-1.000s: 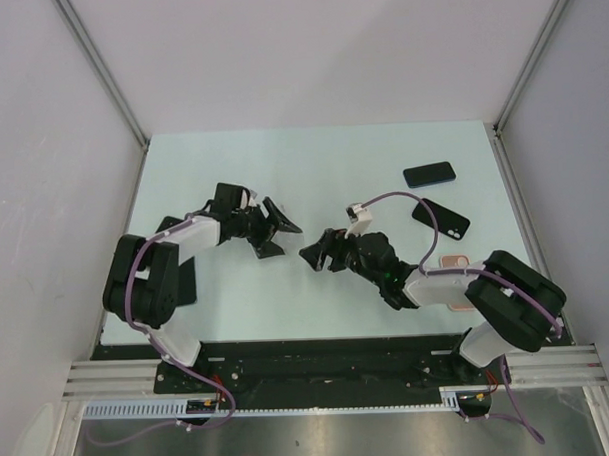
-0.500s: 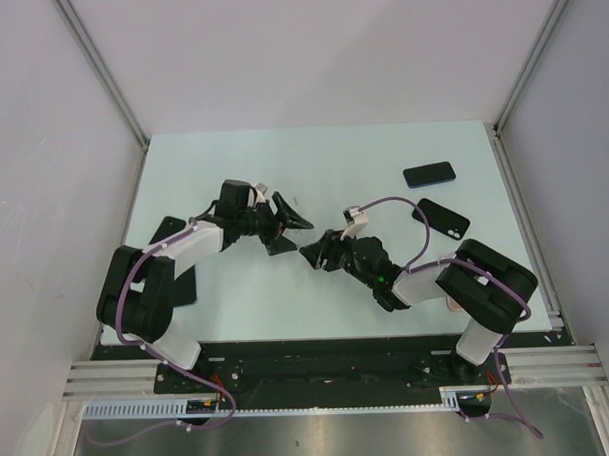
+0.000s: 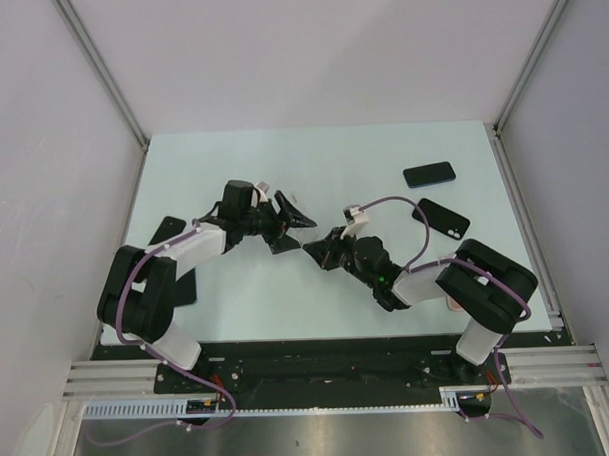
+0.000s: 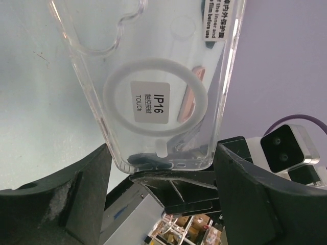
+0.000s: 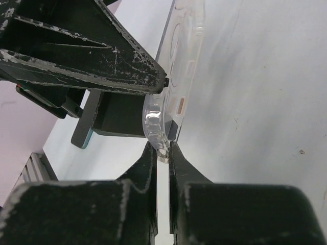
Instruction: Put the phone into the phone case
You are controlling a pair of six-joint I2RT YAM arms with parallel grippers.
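A clear phone case point(image 4: 153, 76) with a white ring and an "IP16" sticker stands on edge above the table, between the two arms. My left gripper point(image 4: 162, 153) spans its width, one finger against each long side, and holds it near the bottom end. My right gripper point(image 5: 162, 150) is shut on the rim of the case point(image 5: 176, 71) at that same end. In the top view the two grippers, left point(image 3: 295, 230) and right point(image 3: 311, 252), meet at mid-table, and the case barely shows there. A black phone point(image 3: 429, 174) lies flat at the far right.
A second dark phone-shaped slab point(image 3: 441, 218) lies at an angle just nearer than the black phone, beside the right arm's purple cable point(image 3: 389, 198). Grey walls and metal rails point(image 3: 104, 75) enclose the pale table point(image 3: 282, 159).
My right gripper has gone from open to shut on the case's end. The left arm swung its gripper right and slightly away to meet it, then held still.
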